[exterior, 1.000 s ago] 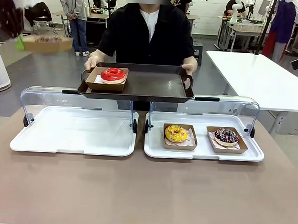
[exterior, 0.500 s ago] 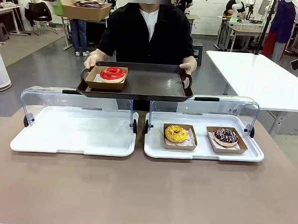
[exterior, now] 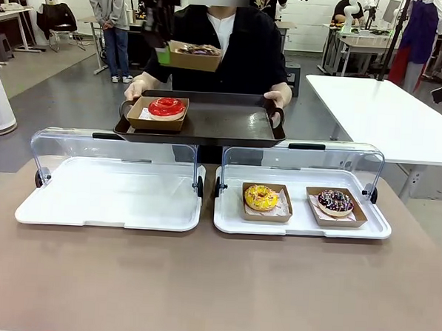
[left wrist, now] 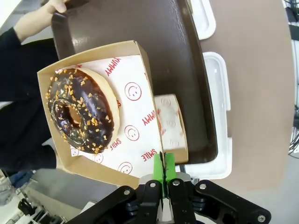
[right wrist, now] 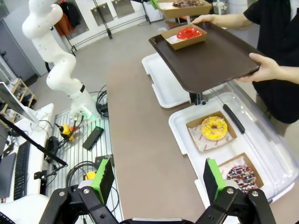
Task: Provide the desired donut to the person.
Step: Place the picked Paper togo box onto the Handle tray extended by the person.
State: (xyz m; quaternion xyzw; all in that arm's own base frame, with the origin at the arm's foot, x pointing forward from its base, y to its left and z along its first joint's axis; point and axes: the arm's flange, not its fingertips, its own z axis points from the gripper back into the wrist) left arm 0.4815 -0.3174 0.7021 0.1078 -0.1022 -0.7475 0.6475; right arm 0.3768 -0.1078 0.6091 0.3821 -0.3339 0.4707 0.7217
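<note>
My left gripper [exterior: 161, 55] is shut on the edge of a cardboard box [left wrist: 140, 93] that holds a chocolate donut [left wrist: 81, 116] topped with nut bits. It hangs above the left part of the dark tray [exterior: 230, 125], which the person [exterior: 220, 47] holds by both handles. A red donut [exterior: 167, 107] in its own box lies on that tray. In the left wrist view the green fingertips [left wrist: 169, 163] pinch the box's rim, with the dark tray [left wrist: 140, 37] below. My right gripper [right wrist: 156, 179] stands open, high over the table's right side, with nothing between its fingers.
Two white display trays with raised clear lids sit on the brown table. The left tray [exterior: 108, 197] is bare. The right tray [exterior: 299, 223] holds a yellow donut [exterior: 261, 197] and a sprinkled chocolate donut [exterior: 335, 201], each boxed. A white table [exterior: 387, 115] stands at the far right.
My left gripper has carried the boxed chocolate donut from the far upper left rightward and down, to above the person's tray. The tray and other donuts stay put.
</note>
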